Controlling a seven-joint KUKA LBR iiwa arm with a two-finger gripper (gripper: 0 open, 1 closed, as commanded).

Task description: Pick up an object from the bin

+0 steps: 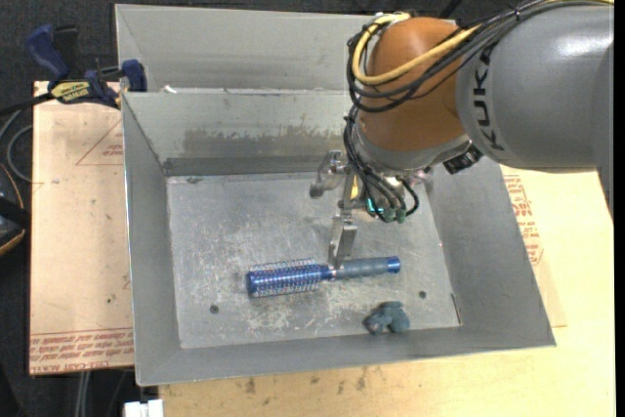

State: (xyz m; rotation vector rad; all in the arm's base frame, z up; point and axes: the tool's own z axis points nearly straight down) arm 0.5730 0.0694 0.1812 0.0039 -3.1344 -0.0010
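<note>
1. Gripper (341,252) low in the bin (225,210), hanging from under the orange wrist cover (410,93). Tip right at the neck of a blue brush (289,278). Not possible to tell whether apart, together or clamped, since seen edge-on as one thin vertical strip.
2. Brush flat on the bin floor, front of centre, directly below the tip. Looks touching where the bristle head meets the handle, but contact not certain.
3. Long axis left to right across the view: bristle head to the left, handle to the right, handle end tilted slightly toward the back wall.
4. Judged: grasp best taken across the narrow neck, not along the axis.
5. Small grey-blue lump (388,318) near the front wall, right of the brush and apart from it. Kind unclear.
6. Back-right floor hidden behind the wrist.
</note>
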